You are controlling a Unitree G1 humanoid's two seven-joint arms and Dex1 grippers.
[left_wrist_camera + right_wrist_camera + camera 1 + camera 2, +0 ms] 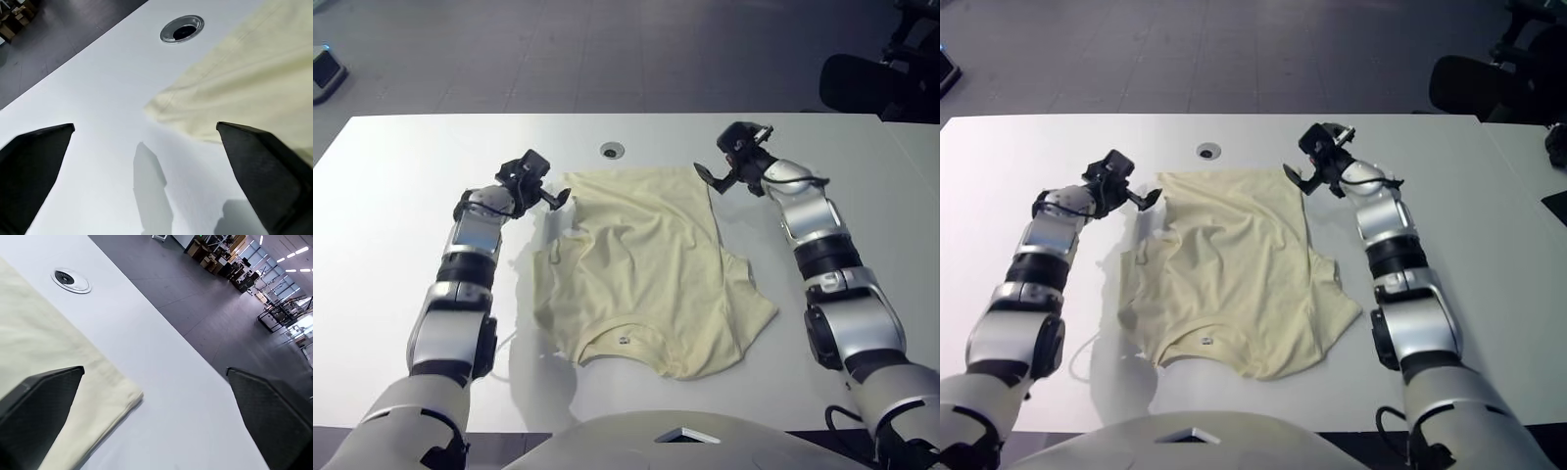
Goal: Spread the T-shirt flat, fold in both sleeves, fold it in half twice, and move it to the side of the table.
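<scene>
Left end effector spread, beside T-shirt corner

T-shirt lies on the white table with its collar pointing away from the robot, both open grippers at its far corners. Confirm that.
Wrong on the collar: the left eye view shows the collar of the T-shirt at the near end, toward the robot. The rest holds: left gripper and right gripper open at the far corners, on the white table.
</scene>
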